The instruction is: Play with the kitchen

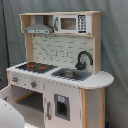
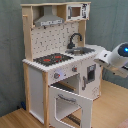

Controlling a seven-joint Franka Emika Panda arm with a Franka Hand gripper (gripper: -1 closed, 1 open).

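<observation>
The kitchen (image 1: 60, 75) (image 2: 60, 60) is a white and light-wood toy unit. It has a black-red hob (image 1: 35, 66) (image 2: 52, 59), a sink (image 1: 72, 75) (image 2: 82, 50) with a black faucet (image 1: 84, 59) (image 2: 74, 40), a hood (image 1: 39, 27) and a small microwave (image 1: 70, 23) (image 2: 76, 11). Its windowed oven door (image 2: 70, 102) hangs open toward the front. My white arm (image 2: 116, 55) hovers by the counter's rounded end at the second exterior view's right. My gripper (image 2: 101, 56) points toward the counter, touching nothing I can see.
A grey curtain hangs behind the kitchen in both exterior views. A wooden floor (image 2: 15, 117) lies under it. A closed cabinet door (image 1: 61, 106) with a small window sits under the sink. A white rounded arm part (image 1: 9, 116) fills the first exterior view's lower left corner.
</observation>
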